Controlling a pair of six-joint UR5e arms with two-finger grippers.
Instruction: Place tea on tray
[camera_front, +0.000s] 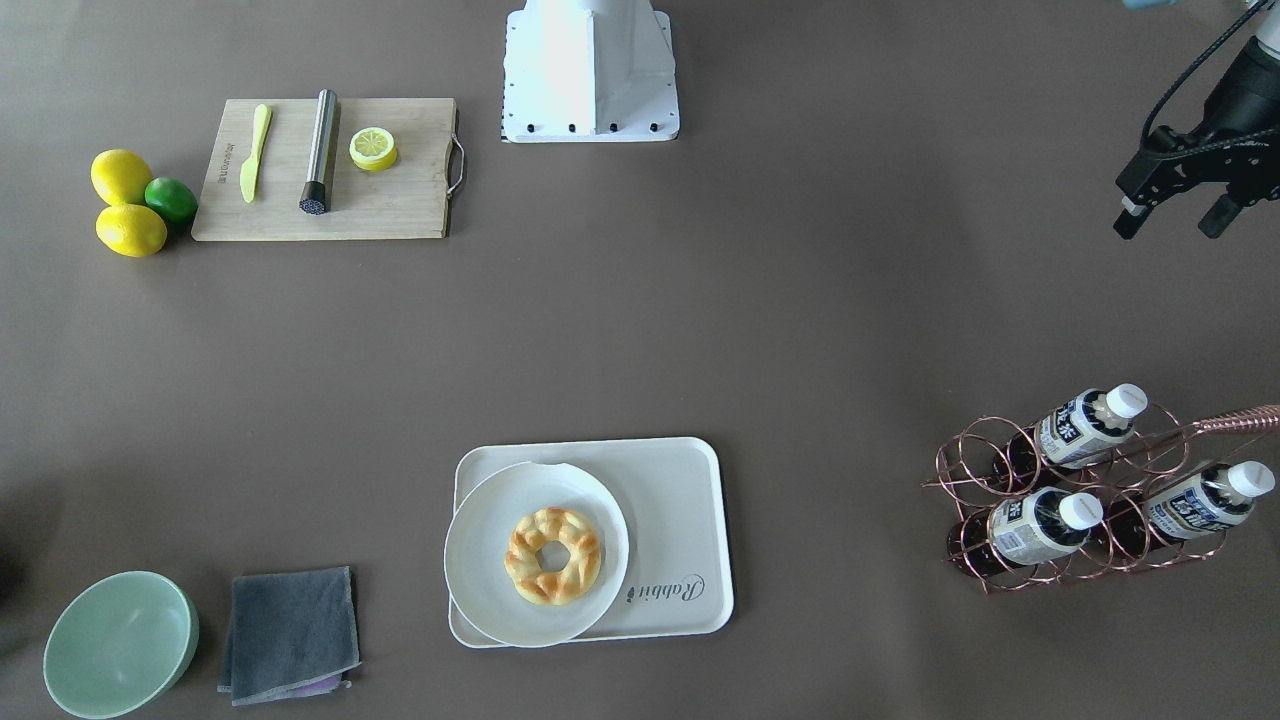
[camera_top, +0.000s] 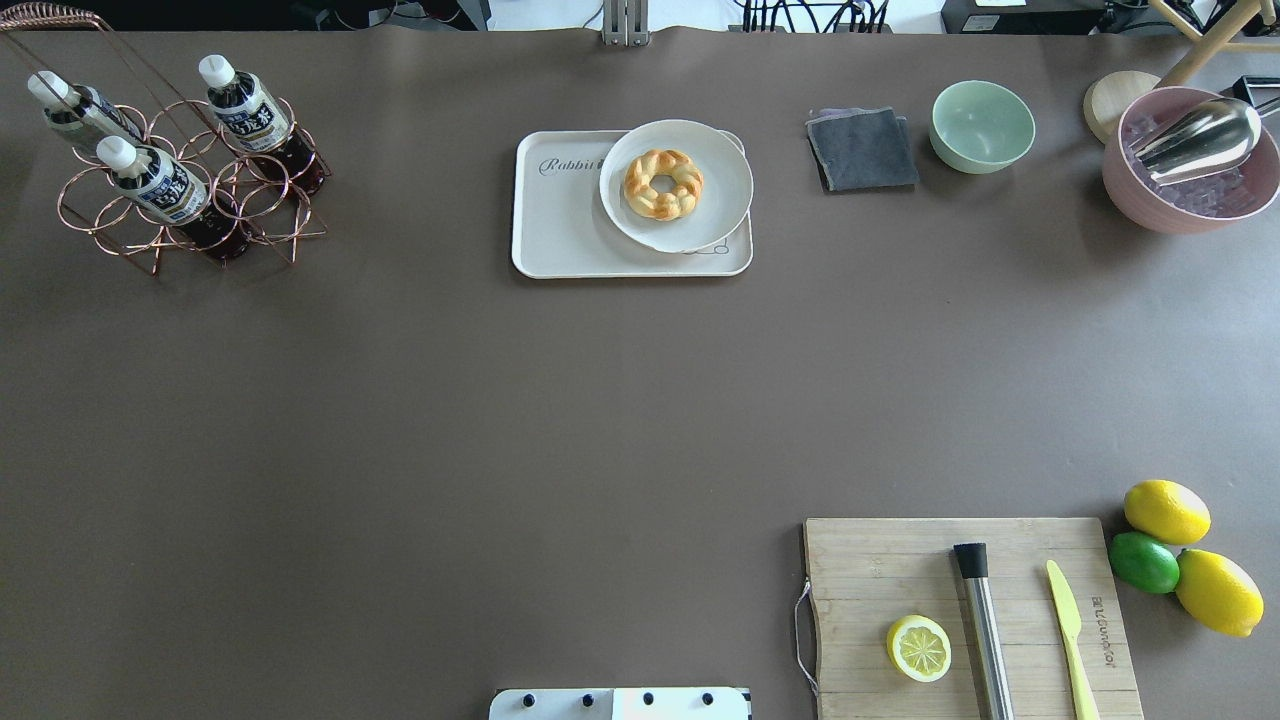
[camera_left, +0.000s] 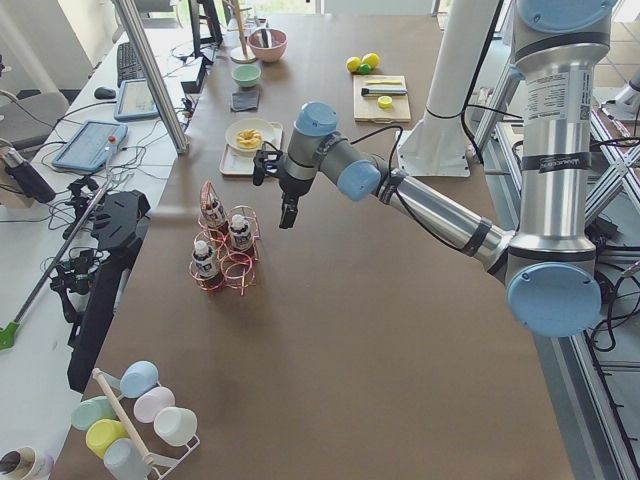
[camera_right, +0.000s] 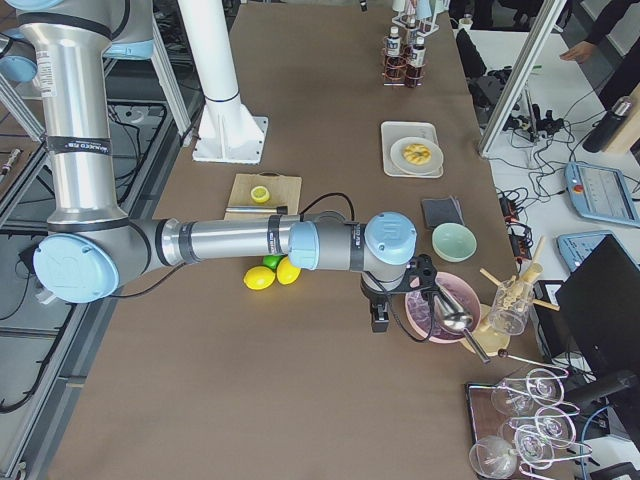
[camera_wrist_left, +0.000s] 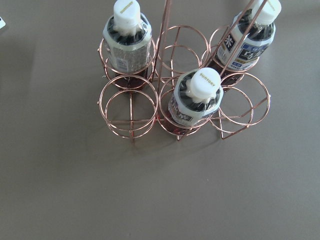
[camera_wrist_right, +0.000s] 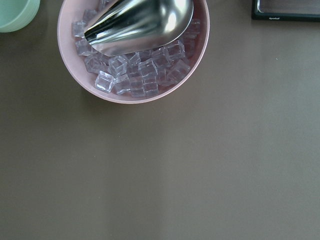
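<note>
Three tea bottles stand upright in a copper wire rack at the table's far left. Each has dark liquid, a white cap and a white-and-navy label. The cream tray lies at the far middle, with a round white plate and a ring-shaped pastry on its right part. My left gripper is open and empty, hovering above the table nearer my base than the rack. My right gripper shows only in the exterior right view, beside a pink bowl; it is empty, but I cannot tell whether it is open.
A pink bowl of ice cubes with a metal scoop stands far right, next to a green bowl and a grey cloth. A wooden cutting board with a lemon half, a steel rod and a knife lies near right, with lemons and a lime beside it.
</note>
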